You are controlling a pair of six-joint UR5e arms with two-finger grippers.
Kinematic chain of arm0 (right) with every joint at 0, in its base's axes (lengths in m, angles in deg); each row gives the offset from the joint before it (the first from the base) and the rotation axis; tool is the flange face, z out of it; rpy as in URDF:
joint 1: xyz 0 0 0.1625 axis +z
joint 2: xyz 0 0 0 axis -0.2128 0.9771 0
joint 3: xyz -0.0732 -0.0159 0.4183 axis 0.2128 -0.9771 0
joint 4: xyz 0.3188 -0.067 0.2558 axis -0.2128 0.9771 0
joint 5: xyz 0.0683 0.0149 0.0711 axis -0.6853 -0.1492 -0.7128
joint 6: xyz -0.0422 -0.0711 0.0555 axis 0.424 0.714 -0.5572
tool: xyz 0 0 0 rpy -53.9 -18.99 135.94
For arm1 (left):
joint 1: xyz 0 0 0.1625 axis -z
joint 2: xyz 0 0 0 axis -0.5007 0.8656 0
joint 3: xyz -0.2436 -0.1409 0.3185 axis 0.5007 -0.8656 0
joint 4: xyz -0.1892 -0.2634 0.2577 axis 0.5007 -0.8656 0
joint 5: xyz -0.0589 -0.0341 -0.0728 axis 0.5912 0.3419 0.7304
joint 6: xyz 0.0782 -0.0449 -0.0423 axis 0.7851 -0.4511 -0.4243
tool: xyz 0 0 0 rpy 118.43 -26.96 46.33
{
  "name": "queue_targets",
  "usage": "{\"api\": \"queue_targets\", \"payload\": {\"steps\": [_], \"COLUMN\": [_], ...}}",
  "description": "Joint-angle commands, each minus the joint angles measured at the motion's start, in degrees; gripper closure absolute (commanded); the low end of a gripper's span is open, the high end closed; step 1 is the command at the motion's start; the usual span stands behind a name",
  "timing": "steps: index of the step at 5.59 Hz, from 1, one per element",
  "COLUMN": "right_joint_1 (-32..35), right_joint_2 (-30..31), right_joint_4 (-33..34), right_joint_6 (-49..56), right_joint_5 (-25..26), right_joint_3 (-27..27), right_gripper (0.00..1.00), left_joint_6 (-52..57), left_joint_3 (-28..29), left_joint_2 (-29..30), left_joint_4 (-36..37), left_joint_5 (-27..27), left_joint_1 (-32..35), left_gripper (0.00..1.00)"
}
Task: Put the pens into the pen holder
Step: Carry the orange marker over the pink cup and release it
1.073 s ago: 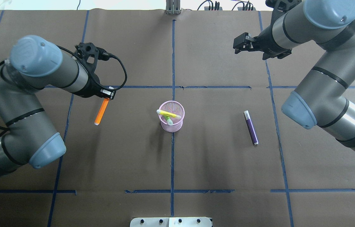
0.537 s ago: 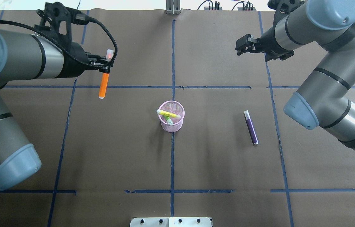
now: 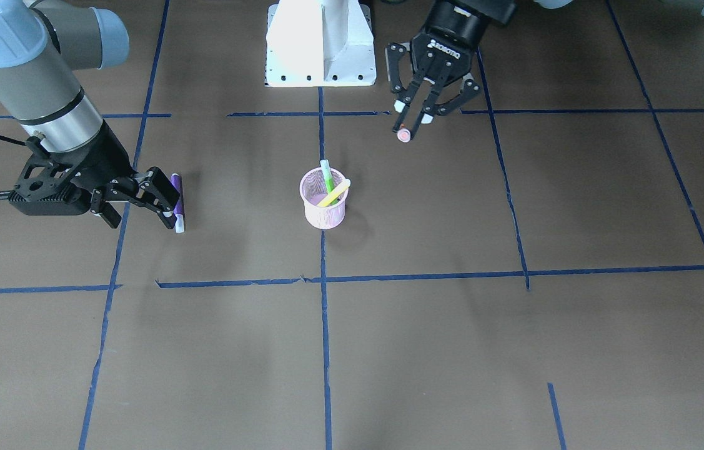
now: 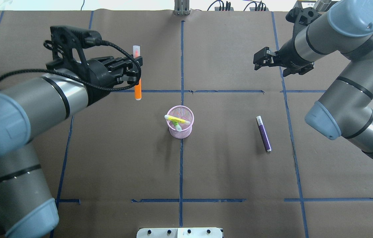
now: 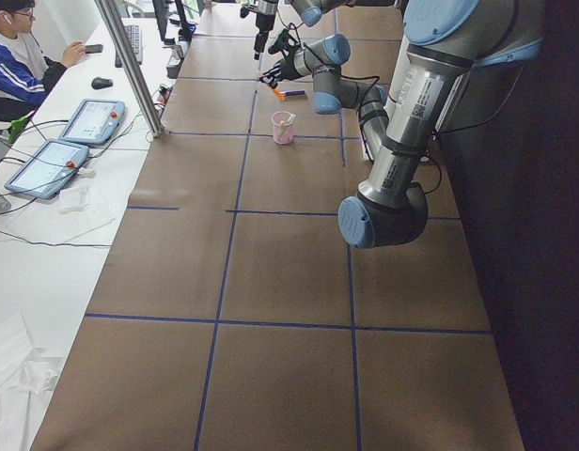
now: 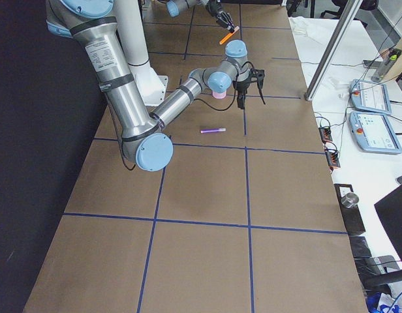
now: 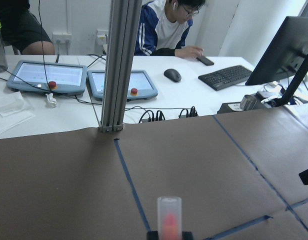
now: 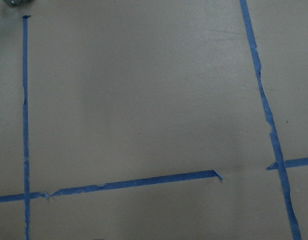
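L gripper: fingers closed on the orange pen, pinching it just under its clear cap — pen slants, nearer level than upright, cap up, clear of the table
Orange pen, position: in the air on the robot's left of the pen holder, apart from it, not over its mouth
L wrist cam: only the pen's cap shows, bottom centre, orange tip inside; past the table edge a person sits at a white desk
R gripper: fingers spread wide, nothing between them; held above the table on the robot's right
Purple pen: flat on the table, robot's right of the holder, well apart from it; no contact w/ the R gripper
Pen holder: upright near table centre, on a blue tape line; 2 pens inside — yellow pen leaning across the opening, green pen beside it, both sticking out past the rim
R wrist cam: brown paper & blue tape lines only
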Motion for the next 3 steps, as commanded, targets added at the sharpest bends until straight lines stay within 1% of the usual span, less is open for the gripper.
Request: {"api": "queue_targets", "payload": {"steps": [1, 2, 3], "right_joint_1": [0.1, 0.1, 0.3], "right_joint_2": [0.4, 1.0, 1.4], "right_joint_4": [0.0, 0.0, 0.1], "right_joint_6": [0.0, 0.1, 0.1], "right_joint_5": [-0.4, -0.5, -1.8], "right_joint_3": [-0.2, -0.4, -0.4], "right_gripper": [0.0, 0.0, 0.0], "left_joint_6": [-1.1, -1.5, -1.3], "left_joint_3": [3.5, 5.6, 14.4], "left_joint_2": [-1.2, -1.4, -0.7], "left_joint_4": [-9.0, -11.2, -24.1], "left_joint_5": [-7.8, -11.5, -14.4], "left_joint_1": [-4.7, -6.5, -7.7], "left_gripper": [1.0, 1.0, 1.0]}}
